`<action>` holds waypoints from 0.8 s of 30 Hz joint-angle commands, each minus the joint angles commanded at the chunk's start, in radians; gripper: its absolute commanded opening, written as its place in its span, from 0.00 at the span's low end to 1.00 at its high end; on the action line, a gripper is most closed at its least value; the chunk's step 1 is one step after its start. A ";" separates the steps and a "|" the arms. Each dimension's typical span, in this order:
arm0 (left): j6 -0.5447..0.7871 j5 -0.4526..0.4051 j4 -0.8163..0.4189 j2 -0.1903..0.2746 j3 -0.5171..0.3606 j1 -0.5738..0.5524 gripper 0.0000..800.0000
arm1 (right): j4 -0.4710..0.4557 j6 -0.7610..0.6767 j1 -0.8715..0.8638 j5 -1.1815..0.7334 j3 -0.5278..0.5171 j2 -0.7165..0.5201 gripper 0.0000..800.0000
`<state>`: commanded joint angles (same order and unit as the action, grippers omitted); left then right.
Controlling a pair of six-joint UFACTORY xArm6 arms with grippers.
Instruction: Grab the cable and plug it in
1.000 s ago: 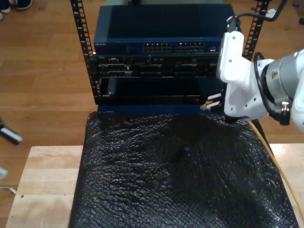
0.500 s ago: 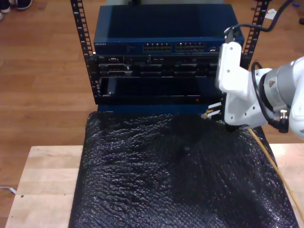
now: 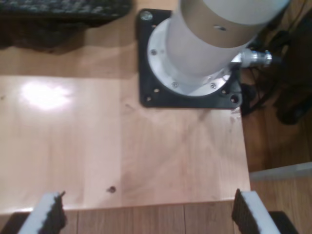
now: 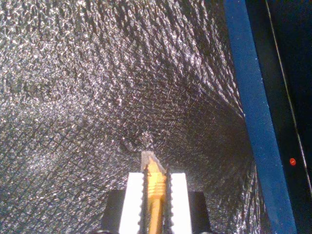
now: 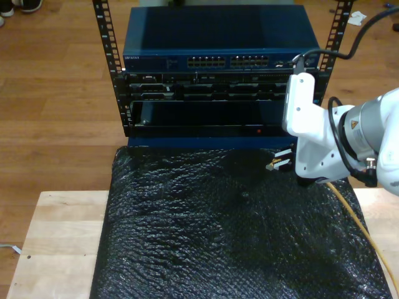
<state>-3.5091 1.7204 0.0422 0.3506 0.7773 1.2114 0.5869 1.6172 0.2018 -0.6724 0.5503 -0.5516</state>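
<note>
My second gripper is clamped on the cable, a thin yellow-orange cord with a small clear plug, hovering over the black bubble wrap at 3 o'clock in the exterior view. My first gripper hangs wide open over the wooden table.

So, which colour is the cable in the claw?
Yellow-orange; the cable shows best in the second wrist view, clamped in my second claw.

Crinkled glossy black wrap (plastic)
</note>
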 joint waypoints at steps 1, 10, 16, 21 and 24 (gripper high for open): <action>0.011 -0.018 -0.008 0.014 -0.026 0.015 1.00 | 0.000 0.000 0.000 0.000 -0.002 0.000 0.00; 0.046 -0.094 -0.075 0.107 -0.233 0.052 1.00 | -0.002 -0.002 -0.002 -0.029 0.000 -0.012 0.00; 0.044 -0.175 -0.130 0.167 -0.353 0.052 1.00 | -0.008 -0.002 -0.002 -0.029 -0.012 -0.020 0.00; 0.046 -0.218 -0.130 0.186 -0.399 0.052 1.00 | -0.008 -0.002 -0.002 -0.029 -0.020 -0.021 0.00; 0.046 -0.238 -0.130 0.186 -0.420 0.054 1.00 | -0.008 -0.002 -0.002 -0.029 -0.025 -0.028 0.00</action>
<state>-3.4630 1.4826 -0.0882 0.5363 0.3569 1.2651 0.5792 1.6157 0.2002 -0.7016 0.5257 -0.5792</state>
